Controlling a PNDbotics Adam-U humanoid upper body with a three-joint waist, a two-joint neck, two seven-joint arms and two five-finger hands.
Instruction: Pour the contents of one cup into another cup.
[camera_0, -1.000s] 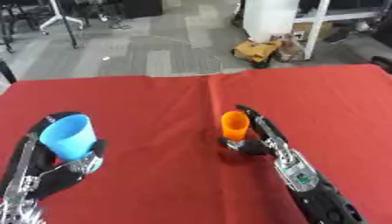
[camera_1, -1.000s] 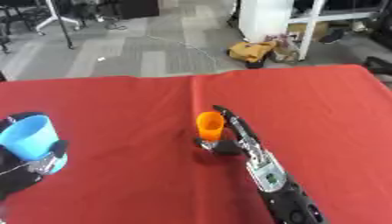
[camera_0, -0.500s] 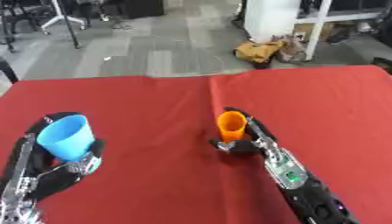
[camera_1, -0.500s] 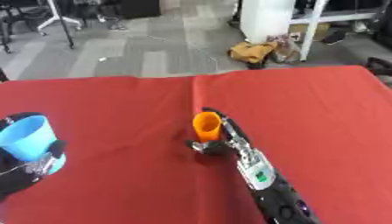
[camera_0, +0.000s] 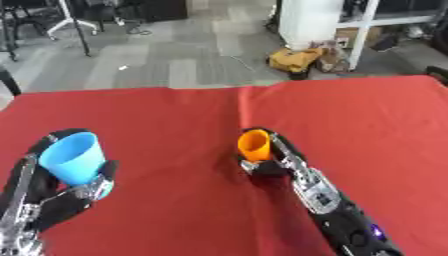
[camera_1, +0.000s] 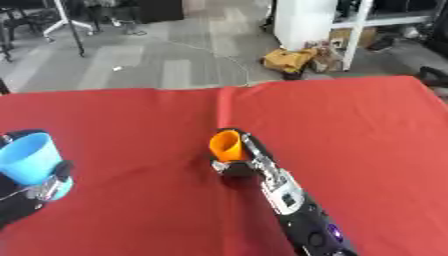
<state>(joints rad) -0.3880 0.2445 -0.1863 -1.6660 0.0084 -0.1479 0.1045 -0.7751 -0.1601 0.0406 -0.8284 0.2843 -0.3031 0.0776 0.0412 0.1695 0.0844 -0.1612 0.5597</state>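
A light blue cup (camera_0: 73, 157) is held upright in my left hand (camera_0: 54, 198) at the lower left, fingers curled round its base. A small orange cup (camera_0: 255, 144) stands near the middle of the red table (camera_0: 175, 115). My right hand (camera_0: 278, 159) is wrapped round the orange cup's lower part, with the arm running down to the lower right. The orange cup leans slightly to the left. What is inside the blue cup is not visible.
The red cloth covers the whole table to its far edge (camera_0: 219, 89). Beyond it lies grey floor with a white column (camera_0: 311, 22), a yellow bag (camera_0: 295, 59) and chair legs (camera_0: 74, 25).
My right hand with the orange cup has shifted slightly left. The blue cup in my left hand has stayed nearly still.
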